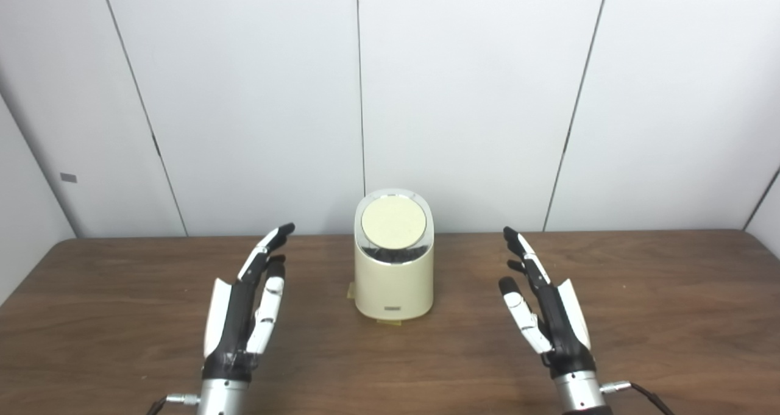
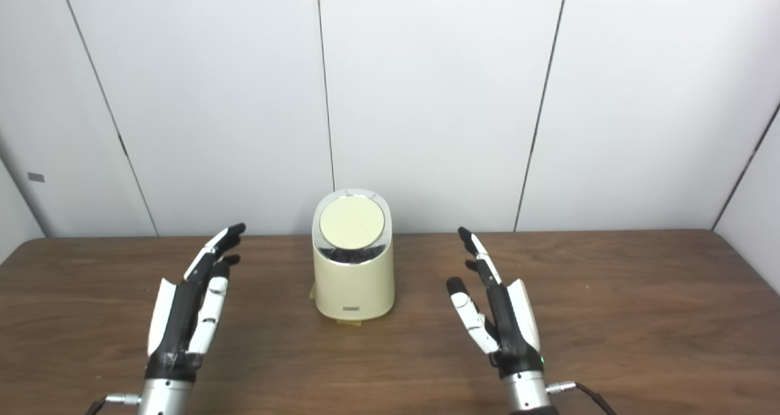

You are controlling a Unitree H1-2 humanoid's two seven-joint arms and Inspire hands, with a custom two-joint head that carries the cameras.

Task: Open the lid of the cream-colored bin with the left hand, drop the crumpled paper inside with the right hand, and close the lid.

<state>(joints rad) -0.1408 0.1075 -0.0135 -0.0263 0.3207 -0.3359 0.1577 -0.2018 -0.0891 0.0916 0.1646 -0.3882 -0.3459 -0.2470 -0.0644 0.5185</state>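
At eight o'clock on the wooden tabletop (image 1: pixel 122 293), the left hand (image 1: pixel 244 308) is released, fingers extended and holding nothing. The cream-colored bin (image 1: pixel 394 281) stands upright at centre, its round lid (image 1: pixel 393 224) shut. At four o'clock, the right hand (image 1: pixel 545 311) is likewise released and empty, well apart from the bin.

Cream-colored cylindrical bin (image 1: pixel 394 281) with glossy plastic body, standing upright at mid-table near the back wall. Topped by round cream lid (image 1: pixel 393 224) inside a shiny chrome ring, tilted toward the viewer, closed. Small dark label low on the front. No crumpled paper visible.
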